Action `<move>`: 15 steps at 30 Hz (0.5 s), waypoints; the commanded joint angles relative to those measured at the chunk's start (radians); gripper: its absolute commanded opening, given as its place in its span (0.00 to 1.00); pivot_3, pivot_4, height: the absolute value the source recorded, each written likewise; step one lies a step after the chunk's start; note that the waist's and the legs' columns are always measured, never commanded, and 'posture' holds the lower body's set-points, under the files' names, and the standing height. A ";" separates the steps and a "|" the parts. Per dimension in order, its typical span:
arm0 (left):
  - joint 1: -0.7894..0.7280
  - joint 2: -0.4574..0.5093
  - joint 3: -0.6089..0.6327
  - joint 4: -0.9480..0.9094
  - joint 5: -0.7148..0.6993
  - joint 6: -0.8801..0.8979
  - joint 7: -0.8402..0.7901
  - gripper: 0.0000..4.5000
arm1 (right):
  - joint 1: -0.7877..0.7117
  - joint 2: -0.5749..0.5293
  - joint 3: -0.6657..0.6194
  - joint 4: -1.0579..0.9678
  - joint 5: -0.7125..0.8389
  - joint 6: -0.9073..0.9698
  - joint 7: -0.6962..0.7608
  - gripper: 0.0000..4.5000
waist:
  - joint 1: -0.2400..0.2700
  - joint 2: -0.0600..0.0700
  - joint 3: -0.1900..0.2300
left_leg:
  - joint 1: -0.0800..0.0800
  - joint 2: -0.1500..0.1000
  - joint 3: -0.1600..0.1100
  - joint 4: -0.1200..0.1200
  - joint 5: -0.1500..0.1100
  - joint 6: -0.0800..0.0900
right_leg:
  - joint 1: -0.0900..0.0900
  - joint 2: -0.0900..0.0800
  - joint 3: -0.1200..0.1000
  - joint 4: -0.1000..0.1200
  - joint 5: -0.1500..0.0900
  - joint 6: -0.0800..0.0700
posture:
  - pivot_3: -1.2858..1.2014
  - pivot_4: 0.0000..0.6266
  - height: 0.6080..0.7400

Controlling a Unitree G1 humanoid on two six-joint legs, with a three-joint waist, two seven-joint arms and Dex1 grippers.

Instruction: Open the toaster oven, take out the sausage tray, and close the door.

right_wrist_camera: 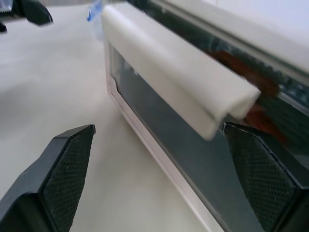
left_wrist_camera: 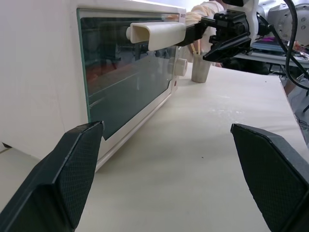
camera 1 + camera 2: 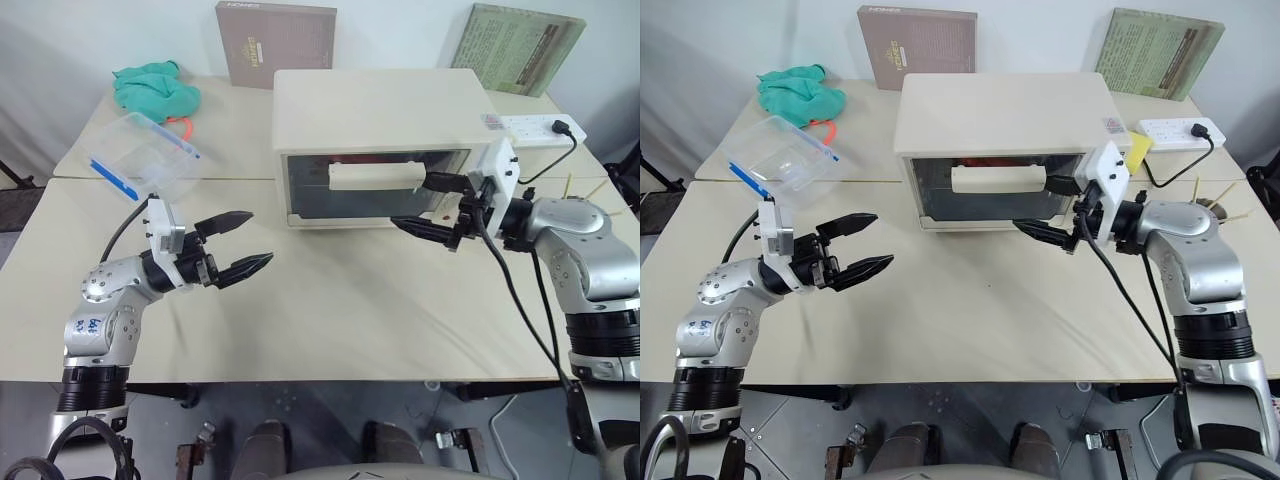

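Note:
The cream toaster oven (image 3: pixel 375 110) stands at the table's middle back. Its glass door (image 3: pixel 310 200) is shut. My right gripper (image 3: pixel 407 201) is open at the right end of the bar handle (image 3: pixel 372 177). One finger is level with that end and the other is below it, in front of the glass. In the right wrist view the handle (image 1: pixel 169 67) runs between the spread fingers, gripped by neither. Red-orange shapes (image 1: pixel 246 72) show behind the glass; the sausage tray itself is hidden. My left gripper (image 3: pixel 260 236) hovers open and empty over the table, left of the oven.
A clear plastic box with blue clips (image 3: pixel 145 155) and a green cloth (image 3: pixel 155 88) lie at the back left. A brown box (image 3: pixel 275 40) and a green book (image 3: pixel 515 45) lean on the wall. A power strip (image 3: pixel 535 128) sits right of the oven.

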 commanded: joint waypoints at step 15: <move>-0.053 0.013 0.032 0.037 -0.006 0.004 0.014 1.00 | 0.038 -0.004 -0.079 -0.154 0.095 0.032 -0.010 0.99 | 0.000 0.000 0.000 | 0.000 0.000 0.000 0.000 0.000 0.000 | 0.000 0.000 0.000 0.000 0.000 0.000 | 0.52 0.24 1.00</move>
